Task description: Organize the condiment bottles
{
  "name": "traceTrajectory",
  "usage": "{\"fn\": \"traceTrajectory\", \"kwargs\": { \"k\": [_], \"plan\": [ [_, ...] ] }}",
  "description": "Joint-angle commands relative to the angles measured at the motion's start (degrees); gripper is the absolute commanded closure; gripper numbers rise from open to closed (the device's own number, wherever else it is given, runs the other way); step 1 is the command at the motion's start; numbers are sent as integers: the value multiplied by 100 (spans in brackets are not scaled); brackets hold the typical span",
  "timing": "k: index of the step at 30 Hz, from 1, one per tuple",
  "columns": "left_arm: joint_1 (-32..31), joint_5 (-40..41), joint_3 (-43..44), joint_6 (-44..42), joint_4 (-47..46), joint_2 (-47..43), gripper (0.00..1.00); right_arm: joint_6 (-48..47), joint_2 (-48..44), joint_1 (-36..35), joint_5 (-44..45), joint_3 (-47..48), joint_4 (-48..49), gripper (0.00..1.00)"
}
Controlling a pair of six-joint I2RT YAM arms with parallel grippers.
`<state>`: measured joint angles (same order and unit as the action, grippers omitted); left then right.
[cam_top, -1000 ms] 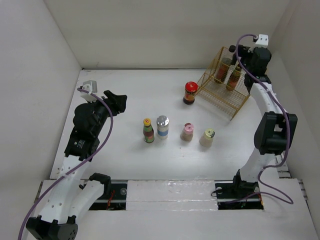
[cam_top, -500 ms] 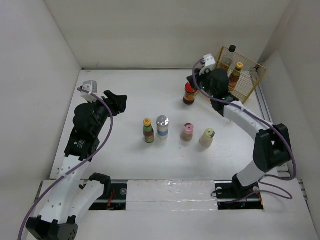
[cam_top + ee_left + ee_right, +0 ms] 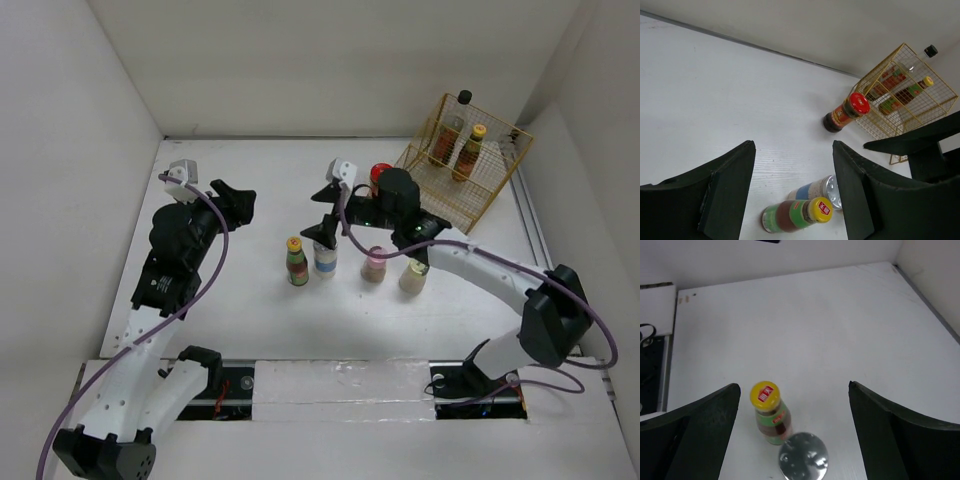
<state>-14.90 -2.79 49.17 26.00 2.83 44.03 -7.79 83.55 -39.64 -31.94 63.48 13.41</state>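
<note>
The right gripper (image 3: 793, 385) hovers with its jaws spread wide and empty over the left end of a row of condiment bottles standing on the white table (image 3: 250, 300). In its wrist view the squat silver-capped jar with a blue label (image 3: 802, 457) and the slim yellow-capped bottle with a green label (image 3: 767, 412) both sit between the fingers. The two stand just beside each other, so the step in hand looks like settling on one to pick, though which one cannot be told. To do it well, the gripper should centre over a single cap before descending, keep its fingers clear of the neighbour, and close on the body below the cap so the bottle stays upright. The lift should be straight up before any swing toward the yellow wire basket (image 3: 455, 195), which already holds two bottles. The pink-capped bottle (image 3: 374, 265) and the cream-capped bottle (image 3: 415, 273) stand under the forearm and risk being brushed. The red-capped dark jar (image 3: 847, 111) waits near the basket. The left gripper (image 3: 792, 150) hangs apart, fingers parted, holding nothing.
</note>
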Motion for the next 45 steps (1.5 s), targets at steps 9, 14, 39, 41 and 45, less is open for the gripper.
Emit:
{"fn": "traceTrajectory", "kwargs": {
  "k": [9,14,39,41,45],
  "plan": [
    [31,-11,-12,19,-213,-114,41,-574,1014,-677,-455,692,-620,3],
    [31,-64,-12,19,-213,-123,41,-505,1488,-677,-331,946,-498,4],
    [31,-99,-74,19,-265,-237,41,1702,-330,910,355,1324,1930,91],
    [31,-99,-74,19,-265,-307,41,1702,-505,1218,653,1386,1640,92],
    [31,-99,-74,19,-213,-307,41,1649,-875,2081,1566,1632,700,92]
  ]
}}
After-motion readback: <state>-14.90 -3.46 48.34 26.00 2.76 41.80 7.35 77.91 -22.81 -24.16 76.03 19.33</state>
